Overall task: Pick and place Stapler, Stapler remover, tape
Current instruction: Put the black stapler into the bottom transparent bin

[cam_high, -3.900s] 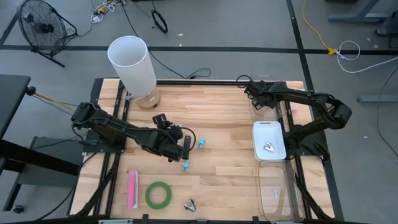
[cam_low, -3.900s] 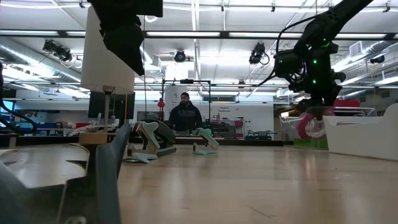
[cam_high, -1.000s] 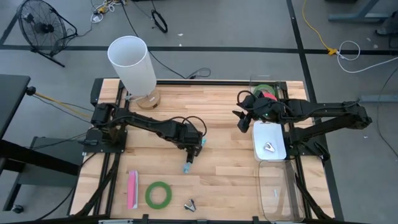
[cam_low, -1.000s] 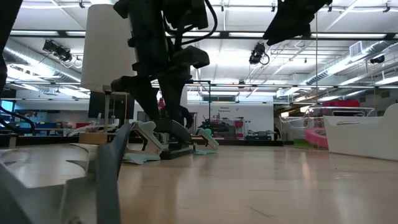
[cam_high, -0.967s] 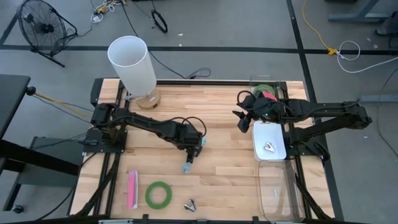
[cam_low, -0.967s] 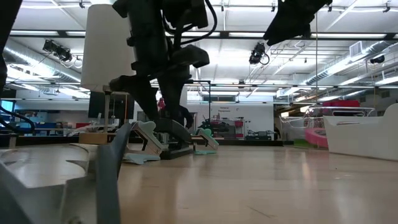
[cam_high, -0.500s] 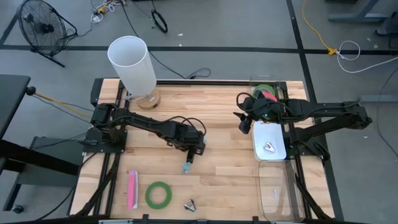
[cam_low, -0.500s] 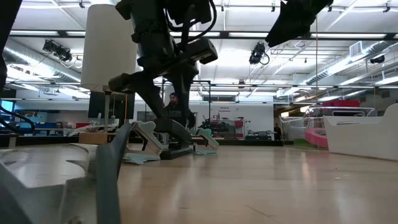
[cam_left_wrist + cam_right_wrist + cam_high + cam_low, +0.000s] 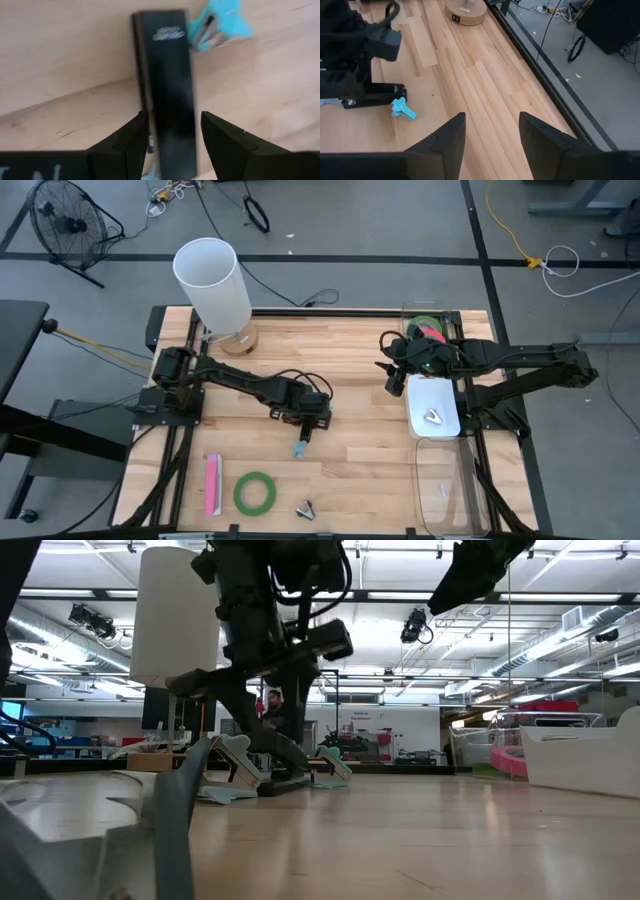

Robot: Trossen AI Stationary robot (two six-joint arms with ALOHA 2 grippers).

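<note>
Across the wooden table (image 9: 350, 370), viewed from above, both arms are extending toward centre. At about seven o'clock of centre, the left gripper (image 9: 312, 418) is straddling the black stapler (image 9: 167, 85), fingers (image 9: 129, 137) standing apart either side; contact cannot be confirmed. At two o'clock, the right gripper (image 9: 392, 372) is hovering with fingers parted, holding nothing. A green tape (image 9: 255, 492) is lying at six o'clock near the table edge. Beyond the stapler's far end, a small blue staple remover (image 9: 402, 110) is lying.
</note>
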